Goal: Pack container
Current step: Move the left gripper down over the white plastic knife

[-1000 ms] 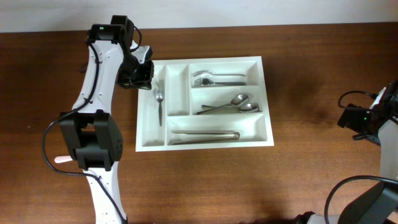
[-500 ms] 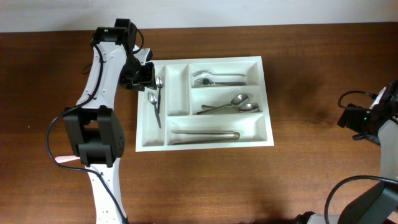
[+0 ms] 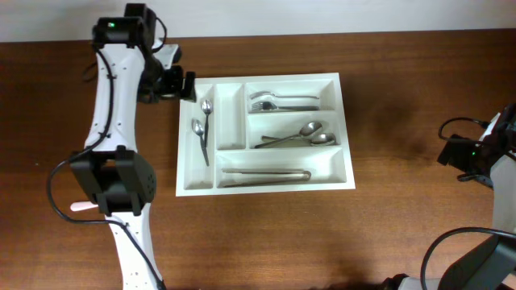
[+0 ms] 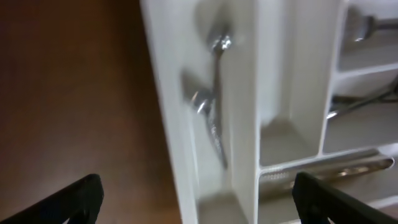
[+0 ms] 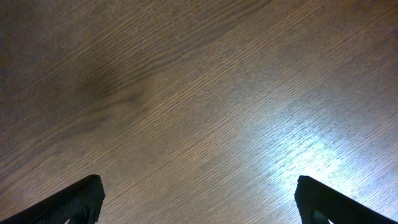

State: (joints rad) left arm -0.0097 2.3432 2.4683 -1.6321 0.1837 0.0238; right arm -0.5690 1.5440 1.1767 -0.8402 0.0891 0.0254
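Left pincer just let go. A second ago it was shut over the leftmost narrow slot; now its jaws are wide, nothing between them, and the arm has backed off to the tray's top-left corner. 1 teaspoon lay in that slot before, now 2, so that was a clean drop. From the left wrist view both lie inside the slot, not hung on the divider.

Right pincer: wide, empty, parked over bare brown wooden table, well apart from the tray. It hasn't moved.

The large white rectangular plastic cutlery tray sits flat mid-table, just right of the left arm. Contents:
- leftmost narrow slot: 2 small silver metal teaspoons, bowls up, handles crossing near the bottom
- 2nd narrow slot: empty
- top long slot: silver forks, count unclear
- middle long slot: 2 larger silver spoons, bowls right
- bottom long slot: 1 long silver utensil, can't tell whether knife or tongs

A loose pale object shows on the table by the left arm, so my read is that packing may not be done.
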